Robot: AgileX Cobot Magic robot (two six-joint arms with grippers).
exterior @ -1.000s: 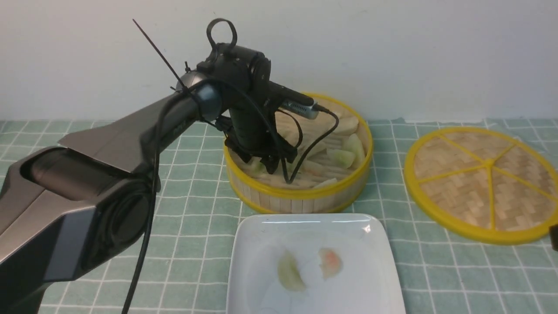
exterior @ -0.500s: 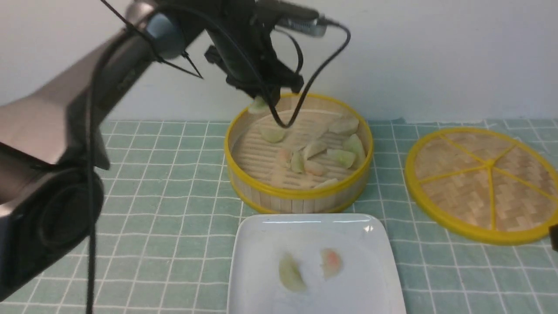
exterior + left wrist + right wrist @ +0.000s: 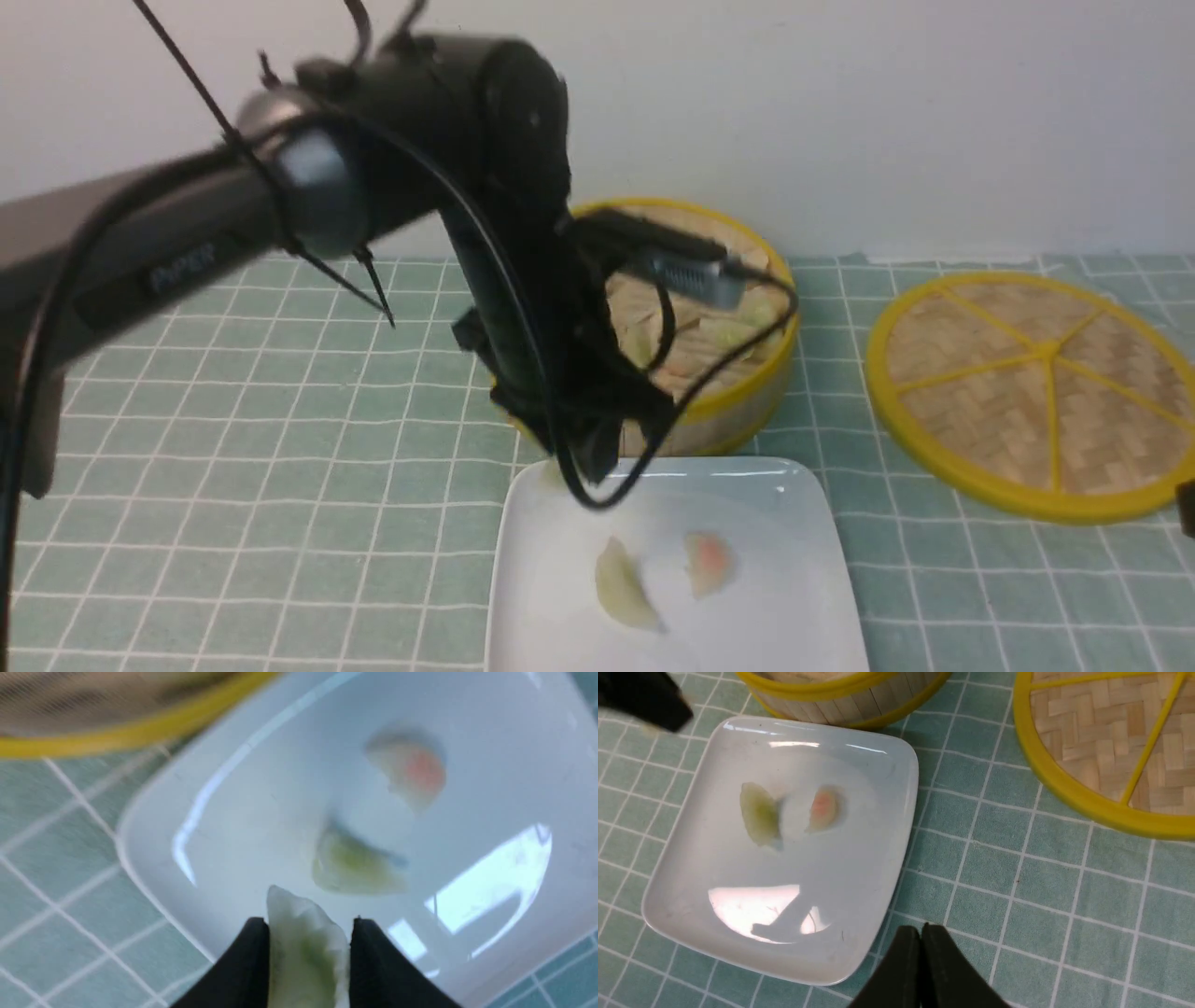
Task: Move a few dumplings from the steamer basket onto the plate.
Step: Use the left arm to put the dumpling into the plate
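Grey left arm (image 3: pixel 140 261) marked PiPER, looping black cables (image 3: pixel 597 504), black left claw (image 3: pixel 308 921).

Your left arm (image 3: pixel 168 252) reaches forward, wrist bent down, and your left gripper (image 3: pixel 306 926) points downward with jaws pinched on a dumpling (image 3: pixel 306 956). Your right gripper (image 3: pixel 920 929) hovers with jaws pressed together.

Front view: low between the arms, facing forward over the surface (image 3: pixel 280 523) to the wall (image 3: pixel 887 112).
Left wrist view: very near and blurred, looking down past the left pincer (image 3: pixel 308 921).
Right wrist view: higher up, looking down past the right pincer (image 3: pixel 920 927).
Shared: all three show the plate (image 3: pixel 784 868) and the steamer basket (image 3: pixel 845 704).
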